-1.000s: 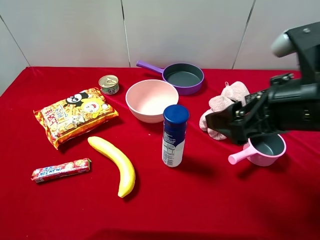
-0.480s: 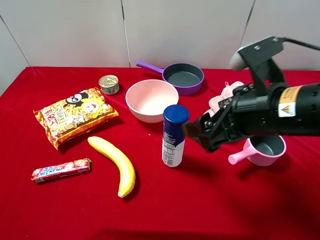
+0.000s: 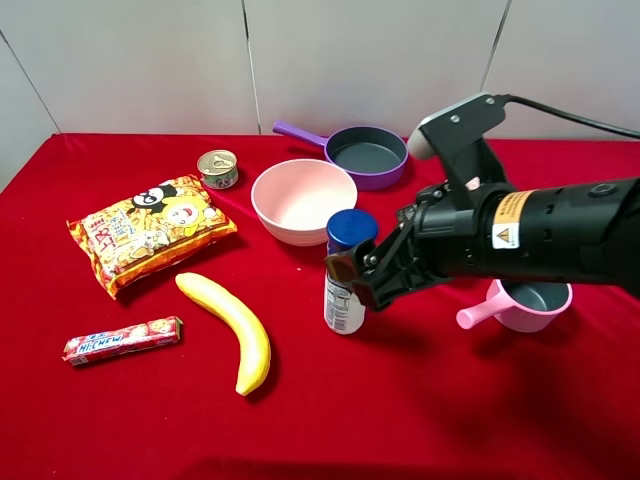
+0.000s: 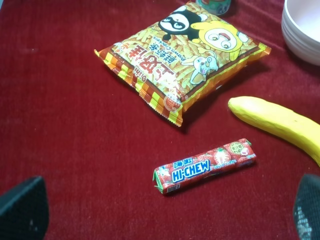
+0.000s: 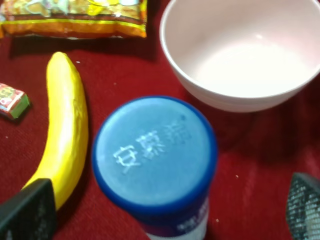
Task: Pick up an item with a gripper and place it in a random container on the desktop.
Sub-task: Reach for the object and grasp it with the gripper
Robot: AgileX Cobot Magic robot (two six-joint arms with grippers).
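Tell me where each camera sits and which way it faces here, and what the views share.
Exterior high: above the table, looking down on the desktop; shows the right arm with the right gripper open at the bottle.
Left wrist: on the left arm, looking down at the snack bag and candy stick; only the left gripper shows, fingertips wide apart.
Right wrist: on the right arm, looking down on the bottle's cap; fingertips either side, not touching.
Shared: banana and pink bowl appear in all three.

bottle (image 3: 340,312) partly hidden, bowl (image 4: 300,30) cropped
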